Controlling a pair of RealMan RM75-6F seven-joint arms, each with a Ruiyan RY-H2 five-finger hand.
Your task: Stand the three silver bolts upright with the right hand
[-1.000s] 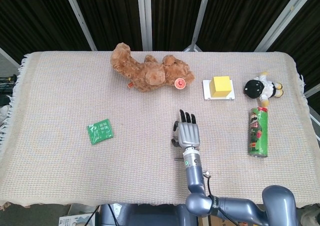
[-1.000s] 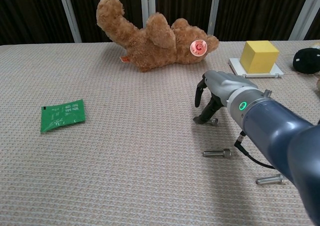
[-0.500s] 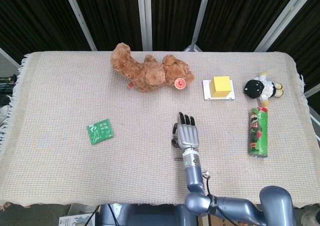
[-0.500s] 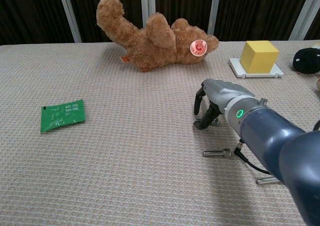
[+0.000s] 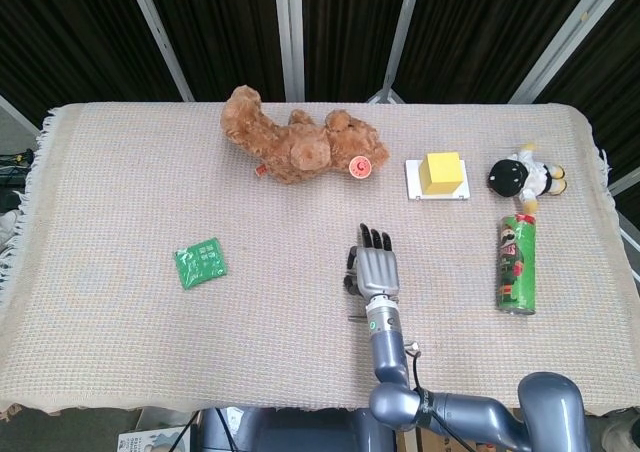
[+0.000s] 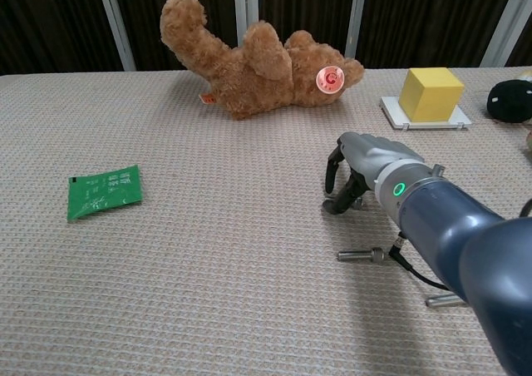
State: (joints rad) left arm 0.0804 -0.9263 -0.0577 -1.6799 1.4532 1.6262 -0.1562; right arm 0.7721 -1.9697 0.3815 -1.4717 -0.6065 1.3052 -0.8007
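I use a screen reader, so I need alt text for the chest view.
The right hand reaches down, fingers curled, onto a silver bolt on the woven cloth. Another bolt lies flat nearer the camera; behind are a teddy bear and a yellow block.

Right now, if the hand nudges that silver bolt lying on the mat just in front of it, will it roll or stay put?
The silver bolt lies on its side and its shank looks round, so it would probably roll, curving around its wider head. The woven mat looks coarse, which likely stops it soon. It looks like stiff metal, so the right hand may find it slippery.
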